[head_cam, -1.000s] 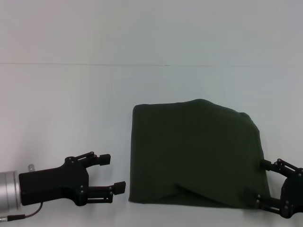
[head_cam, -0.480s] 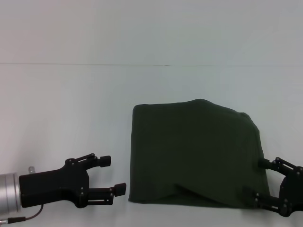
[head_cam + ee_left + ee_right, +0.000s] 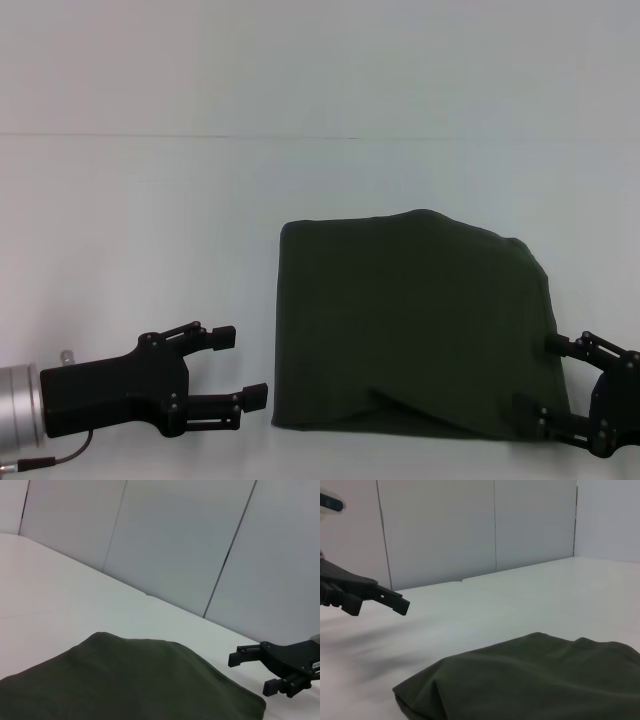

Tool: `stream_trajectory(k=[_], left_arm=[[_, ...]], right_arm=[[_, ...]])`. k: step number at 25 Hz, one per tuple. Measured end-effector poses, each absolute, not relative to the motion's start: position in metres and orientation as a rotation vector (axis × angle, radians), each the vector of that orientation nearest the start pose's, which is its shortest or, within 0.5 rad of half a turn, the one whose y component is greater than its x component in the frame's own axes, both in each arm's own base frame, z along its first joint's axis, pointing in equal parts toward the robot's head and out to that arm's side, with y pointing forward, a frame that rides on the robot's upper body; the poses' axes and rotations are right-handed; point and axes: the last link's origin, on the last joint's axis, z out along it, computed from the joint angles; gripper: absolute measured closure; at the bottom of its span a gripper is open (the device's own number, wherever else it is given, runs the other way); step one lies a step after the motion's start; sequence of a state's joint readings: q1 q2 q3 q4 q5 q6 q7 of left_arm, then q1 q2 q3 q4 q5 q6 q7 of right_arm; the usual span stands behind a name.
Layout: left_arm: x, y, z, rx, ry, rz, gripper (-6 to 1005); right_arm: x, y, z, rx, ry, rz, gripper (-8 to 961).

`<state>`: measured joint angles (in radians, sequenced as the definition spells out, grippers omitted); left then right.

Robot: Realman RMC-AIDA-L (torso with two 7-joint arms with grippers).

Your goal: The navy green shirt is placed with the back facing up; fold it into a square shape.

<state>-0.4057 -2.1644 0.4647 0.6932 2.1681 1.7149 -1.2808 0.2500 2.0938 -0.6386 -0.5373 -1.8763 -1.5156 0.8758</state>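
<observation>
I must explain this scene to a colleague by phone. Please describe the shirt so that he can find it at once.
On the white table, look at the near right part, between the two black grippers. There lies the shirt, folded into a rough square. It is the only dark olive-green, soft thing there, and much bigger than the left gripper or the right gripper.

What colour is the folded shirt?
Plain dark olive green shirt, clearest in the head view.
</observation>
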Motion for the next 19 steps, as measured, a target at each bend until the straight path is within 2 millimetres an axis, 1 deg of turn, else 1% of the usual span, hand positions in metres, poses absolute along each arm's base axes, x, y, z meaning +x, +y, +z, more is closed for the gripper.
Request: stream_trajectory(k=[19], left_arm=[[-0.2931,0.2692,-0.0125,-2.696,-0.728,-0.788,49]], right_arm=[[0.3407,0.2475,-0.0104,-2.493,0.454,0.652,65]])
